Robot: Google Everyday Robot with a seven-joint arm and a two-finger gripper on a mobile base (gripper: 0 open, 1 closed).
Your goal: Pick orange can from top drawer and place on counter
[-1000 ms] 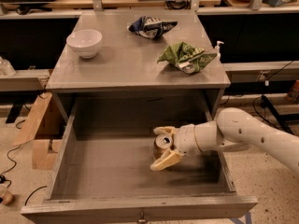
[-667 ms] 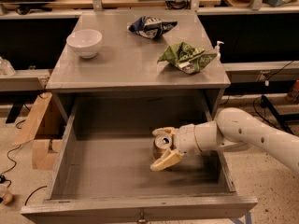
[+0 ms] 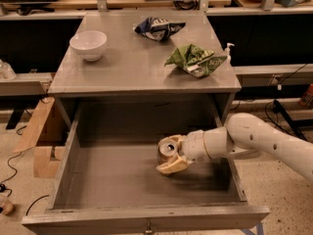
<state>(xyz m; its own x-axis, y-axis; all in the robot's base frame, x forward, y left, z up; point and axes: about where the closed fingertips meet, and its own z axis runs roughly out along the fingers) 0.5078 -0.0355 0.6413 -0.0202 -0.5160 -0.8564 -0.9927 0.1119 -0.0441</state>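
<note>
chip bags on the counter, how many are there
2. A dark blue bag lies mid-back on the counter; a green bag lies near its right edge. None looks hidden. The gripper is in the top drawer at the orange can.

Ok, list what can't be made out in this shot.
- Orange can: the gripper, down in the top drawer, covers its lower side in the camera view.
- Drawer knob: cut off by the bottom edge.
- Arm: runs off the right edge, so the base is unseen.
</note>
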